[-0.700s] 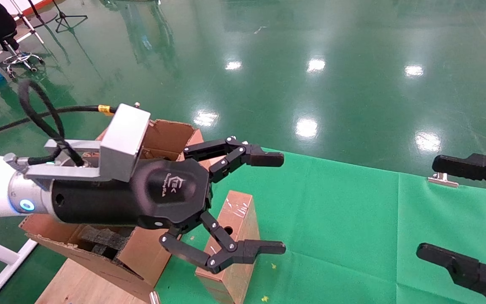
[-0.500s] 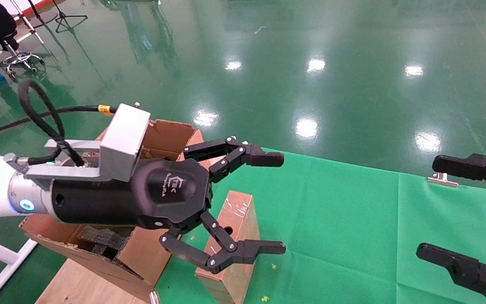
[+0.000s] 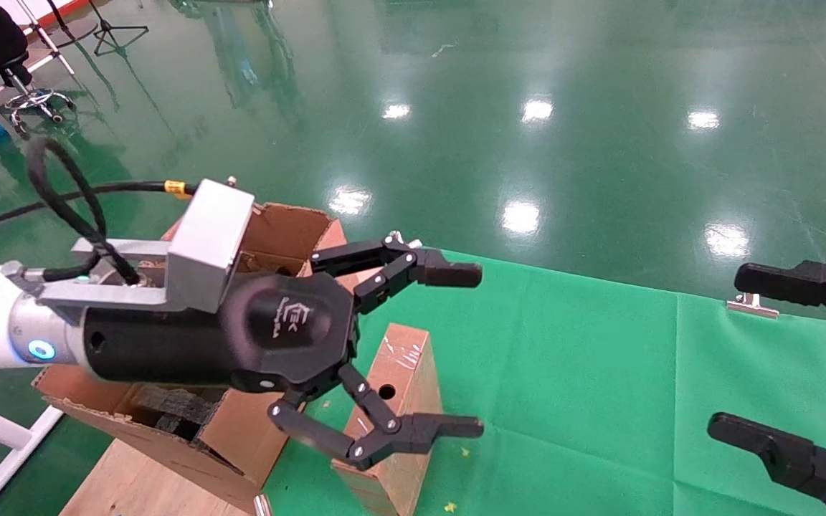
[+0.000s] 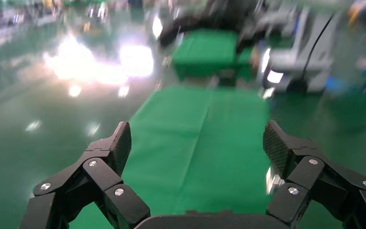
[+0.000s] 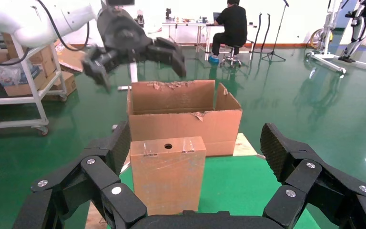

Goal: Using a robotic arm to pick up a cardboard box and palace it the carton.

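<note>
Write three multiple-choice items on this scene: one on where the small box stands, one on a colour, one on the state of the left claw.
1. Where does the cardboard box stand?
A. inside the carton
B. on the green cloth beside the carton
C. in the right claw

2. What colour is the cloth under the box?
A. green
B. red
C. grey

3. What state is the left claw in?
A. shut on the box
B. shut on nothing
C. open, holding nothing

Answers: 1 B, the right wrist view shows it upright on the cloth in front of the carton. 2 A, the head view shows green fabric. 3 C, its fingers are spread wide above the box with nothing between them.
</note>
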Tool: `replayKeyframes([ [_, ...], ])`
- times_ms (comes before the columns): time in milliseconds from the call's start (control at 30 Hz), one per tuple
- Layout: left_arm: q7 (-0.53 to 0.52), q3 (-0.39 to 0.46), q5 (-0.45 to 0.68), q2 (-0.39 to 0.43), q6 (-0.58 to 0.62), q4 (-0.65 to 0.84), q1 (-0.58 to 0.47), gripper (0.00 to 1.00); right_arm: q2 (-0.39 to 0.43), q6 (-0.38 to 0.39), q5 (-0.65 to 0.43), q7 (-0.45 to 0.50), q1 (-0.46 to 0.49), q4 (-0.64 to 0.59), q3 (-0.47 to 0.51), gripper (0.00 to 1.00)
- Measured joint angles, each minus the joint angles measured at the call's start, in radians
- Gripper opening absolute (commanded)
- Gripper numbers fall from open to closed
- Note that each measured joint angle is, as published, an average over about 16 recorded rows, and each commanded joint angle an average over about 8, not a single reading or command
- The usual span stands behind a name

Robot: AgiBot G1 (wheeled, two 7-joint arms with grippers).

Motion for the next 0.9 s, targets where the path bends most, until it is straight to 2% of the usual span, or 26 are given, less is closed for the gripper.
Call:
replayKeyframes([
  [33, -0.003, 0.005, 0.017, -0.004, 0.000, -0.003, -0.008, 1.00, 0.000, 0.000, 0.000, 0.000, 0.000, 0.000, 0.000, 0.00],
  [300, -0.028, 0.055, 0.165, -0.040, 0.013, -0.027, -0.091, 1.00, 0.000, 0.000, 0.000, 0.000, 0.000, 0.000, 0.000, 0.00],
  [533, -0.087, 0.085, 0.239, -0.041, -0.003, -0.026, -0.142, 1.00, 0.000, 0.000, 0.000, 0.000, 0.000, 0.000, 0.000, 0.00],
  [700, -0.204, 0.119, 0.306, -0.019, -0.028, -0.021, -0.192, 1.00, 0.000, 0.001, 0.000, 0.000, 0.000, 0.000, 0.000, 0.00],
  [900, -0.419, 0.189, 0.452, 0.035, -0.034, -0.025, -0.308, 1.00, 0.000, 0.001, 0.000, 0.000, 0.000, 0.000, 0.000, 0.00],
])
